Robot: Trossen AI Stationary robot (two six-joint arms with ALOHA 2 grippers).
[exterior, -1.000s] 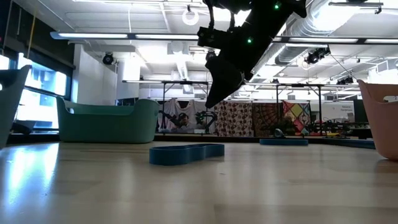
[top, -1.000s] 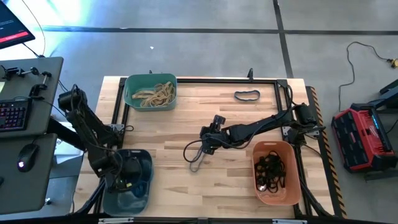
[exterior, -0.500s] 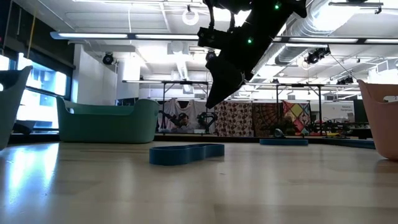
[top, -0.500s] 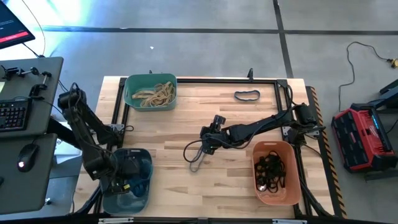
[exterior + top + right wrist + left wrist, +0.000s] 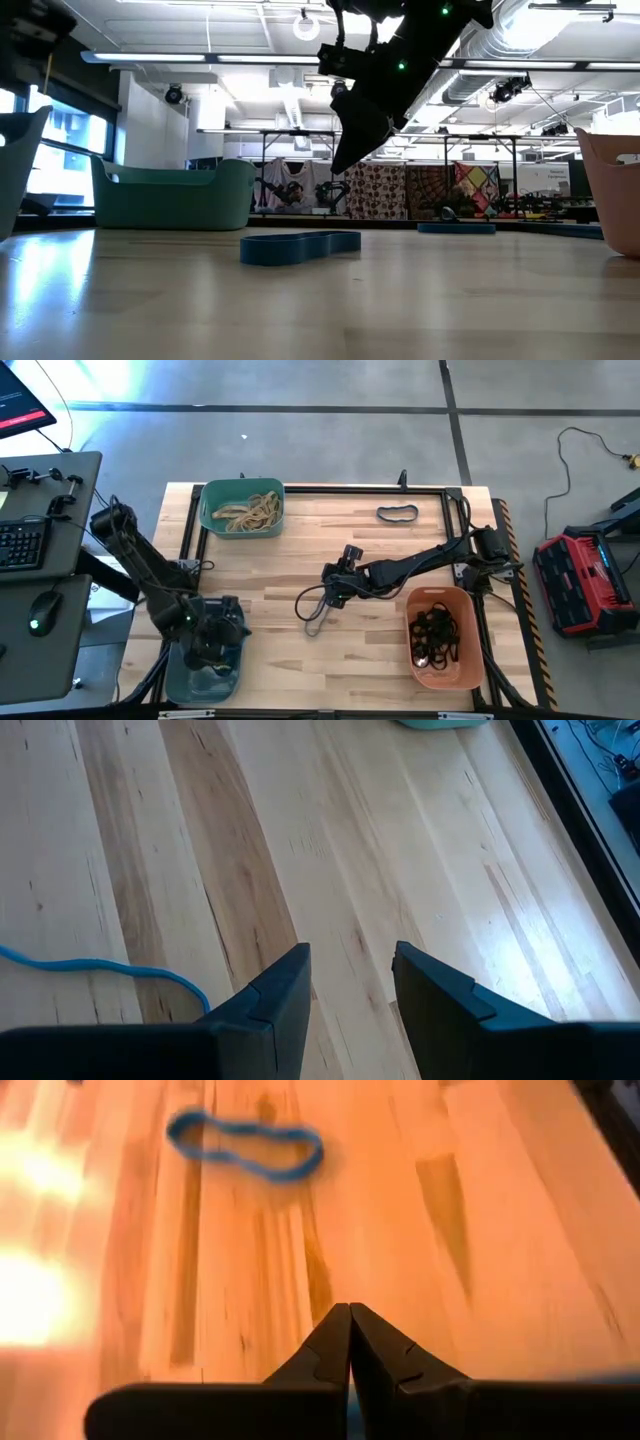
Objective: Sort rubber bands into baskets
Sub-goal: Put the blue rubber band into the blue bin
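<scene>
Hovering above the mid-table: right gripper (image 5: pixel 327 592), dark fingers (image 5: pixel 277 995) spread with bare wood showing in the gap, pinching nothing. Lying on the pale wooden slatted table (image 5: pixel 300 660) just beside and below that gripper: large thin blue rubber band loop (image 5: pixel 312 610), flat on the boards, also seen in the low view (image 5: pixel 300 246) and from the left wrist (image 5: pixel 246 1147); a thin blue strand (image 5: pixel 110 967) showing close to the right fingers, not touching as far as can be told. Sitting over the grey-blue rounded plastic basket (image 5: pixel 190 685) at the near left corner: left gripper (image 5: pixel 350 1342), fingertips pressed together, nothing visible between them. Resting at the far left corner: teal-green rounded plastic basket (image 5: pixel 242 507) holding a heap of tan rubber bands (image 5: pixel 248 510). Standing at the near right: orange rounded plastic basket (image 5: pixel 442 637) with a tangle of black rubber bands (image 5: pixel 435 632) inside. Lying alone near the far right edge, well apart from both grippers: 1 dark rubber band loop (image 5: pixel 397 513). Contents of the grey-blue basket hidden by the left arm, cannot tell.
</scene>
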